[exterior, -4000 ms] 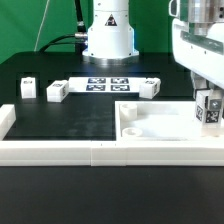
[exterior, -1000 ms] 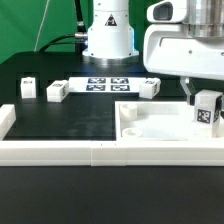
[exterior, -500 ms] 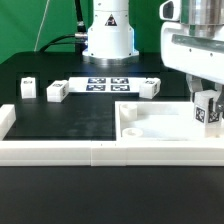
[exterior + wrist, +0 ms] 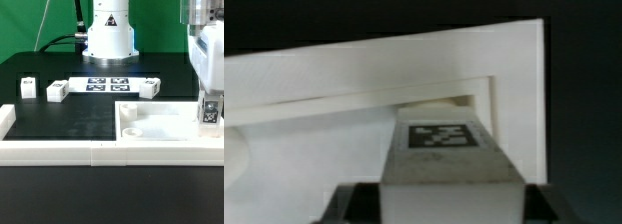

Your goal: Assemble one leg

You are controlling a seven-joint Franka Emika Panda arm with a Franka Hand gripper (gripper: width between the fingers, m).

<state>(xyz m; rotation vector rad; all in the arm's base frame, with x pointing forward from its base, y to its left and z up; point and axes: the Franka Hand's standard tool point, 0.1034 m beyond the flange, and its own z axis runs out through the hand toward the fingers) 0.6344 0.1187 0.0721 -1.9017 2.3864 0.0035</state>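
My gripper (image 4: 209,108) is shut on a leg (image 4: 210,113), a small white cuboid peg with a black-and-white tag. It holds the leg upright at the near right corner of the large white square panel (image 4: 150,128) in the exterior view. In the wrist view the leg (image 4: 446,160) fills the space between my dark fingers (image 4: 352,205) and points at the panel's corner (image 4: 473,100). Whether the leg touches the panel is hidden. Three other legs lie on the black table: one (image 4: 28,88), one (image 4: 56,92) and one (image 4: 150,87).
The marker board (image 4: 105,84) lies at the back in front of the robot base (image 4: 108,35). Long white border rails (image 4: 60,150) run along the front and the exterior view's left (image 4: 6,120).
The gripper has turned about its axis with the leg in it, staying over the panel's right corner. The other legs have not moved.
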